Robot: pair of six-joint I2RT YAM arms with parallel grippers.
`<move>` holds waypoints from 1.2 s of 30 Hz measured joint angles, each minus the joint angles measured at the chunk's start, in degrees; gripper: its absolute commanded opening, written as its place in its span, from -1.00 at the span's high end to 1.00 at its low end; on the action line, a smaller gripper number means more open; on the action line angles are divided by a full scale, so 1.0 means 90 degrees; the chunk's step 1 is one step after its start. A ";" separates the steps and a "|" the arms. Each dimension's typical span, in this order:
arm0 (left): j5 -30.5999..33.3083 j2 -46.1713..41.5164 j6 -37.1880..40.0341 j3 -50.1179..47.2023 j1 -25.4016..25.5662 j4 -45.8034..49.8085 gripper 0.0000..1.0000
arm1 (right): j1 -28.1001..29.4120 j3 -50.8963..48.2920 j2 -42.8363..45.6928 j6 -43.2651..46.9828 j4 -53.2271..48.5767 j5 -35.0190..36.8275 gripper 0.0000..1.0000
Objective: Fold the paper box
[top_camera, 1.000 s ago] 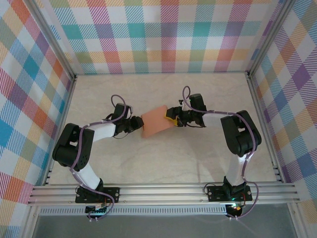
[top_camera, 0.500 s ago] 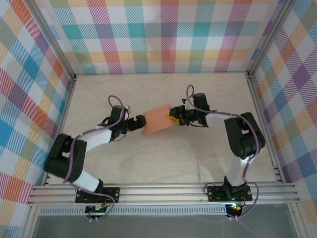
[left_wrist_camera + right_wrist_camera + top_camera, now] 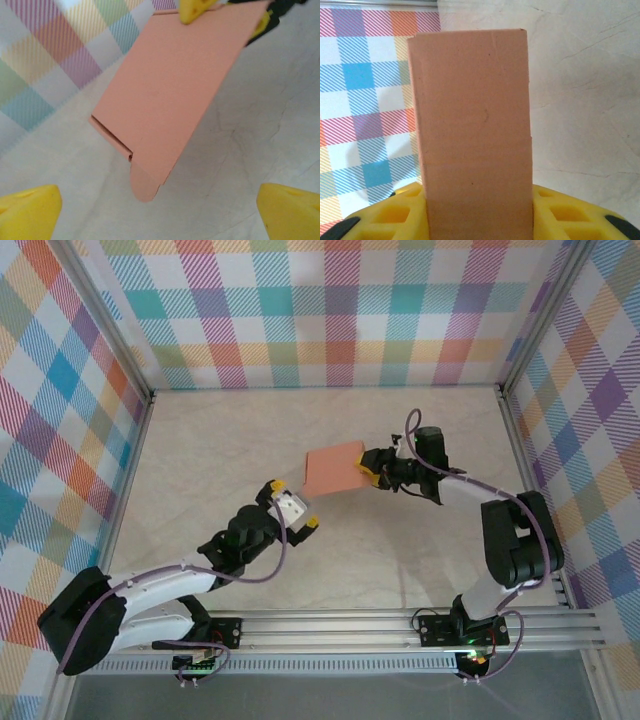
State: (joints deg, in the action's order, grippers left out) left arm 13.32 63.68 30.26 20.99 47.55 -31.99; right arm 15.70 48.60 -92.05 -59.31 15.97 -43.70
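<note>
At right pincer (image 3: 371, 468), box a few cm thick

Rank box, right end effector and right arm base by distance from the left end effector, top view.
1. The box, just beyond the left end effector.
2. The right end effector, gripping the box's right edge.
3. The right arm base, at the near edge.
</note>
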 measured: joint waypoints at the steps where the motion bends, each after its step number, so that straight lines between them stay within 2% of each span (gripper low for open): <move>1: 0.0211 0.0066 0.0335 -0.0010 0.0107 -0.0189 -1.00 | 0.0000 -0.0044 0.0061 -0.0073 0.0068 -0.0019 0.19; 5: 0.0908 0.0563 0.1549 -0.0017 0.0372 -0.1049 -1.00 | 0.0000 -0.0177 0.0219 -0.0376 0.0265 -0.0104 0.20; 10: 0.1428 0.1450 0.2659 0.0027 0.0459 -0.1931 -0.97 | 0.0002 -0.0345 0.0284 -0.0750 0.0590 -0.0182 0.20; 16: 0.1812 0.2569 0.3701 0.0240 0.0464 -0.2946 -0.74 | 0.0002 -0.0566 0.0284 -0.1158 0.0952 -0.0282 0.21; 23: 0.1868 0.2994 0.4243 0.0658 0.0318 -0.3529 -0.50 | 0.0000 -0.0653 0.0425 -0.1345 0.1110 -0.0321 0.21; 29: 0.1868 0.3026 0.4393 0.0673 -0.0007 -0.3580 -0.25 | 0.0002 -0.0663 0.0699 -0.1411 0.1124 -0.0389 0.21; 36: 0.1817 0.2975 0.4405 0.0673 -0.0049 -0.3463 0.06 | 0.0015 -0.0663 0.0736 -0.1508 0.1127 -0.0415 0.21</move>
State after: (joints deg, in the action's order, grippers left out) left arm 29.67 90.45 69.91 27.05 47.11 -63.16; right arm 15.84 42.63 -85.43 -72.88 26.11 -47.44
